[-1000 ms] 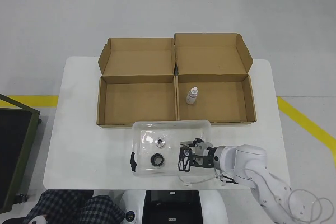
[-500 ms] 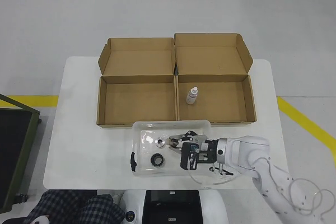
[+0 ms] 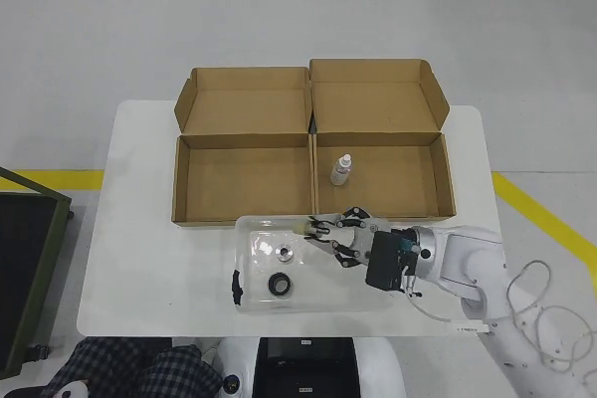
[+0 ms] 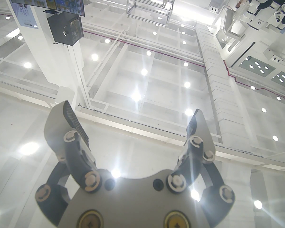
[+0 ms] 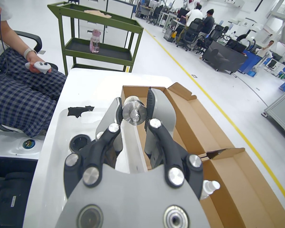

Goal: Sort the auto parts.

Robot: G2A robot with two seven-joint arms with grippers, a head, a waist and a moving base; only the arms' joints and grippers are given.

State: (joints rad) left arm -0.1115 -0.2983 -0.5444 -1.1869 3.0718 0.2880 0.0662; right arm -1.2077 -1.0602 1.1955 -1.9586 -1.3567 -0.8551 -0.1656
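The right gripper [image 5: 134,103] pinches a silver flanged part [image 5: 134,116] by its sides above the far rim of the clear bin [image 3: 269,219], likely so it clears the wall toward the 2 cardboard boxes [image 3: 244,184]; the left gripper [image 4: 131,110] is spread

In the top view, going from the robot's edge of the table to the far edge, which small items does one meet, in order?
black ring → silver part → metal part held by the right gripper → white bottle in the right cardboard box
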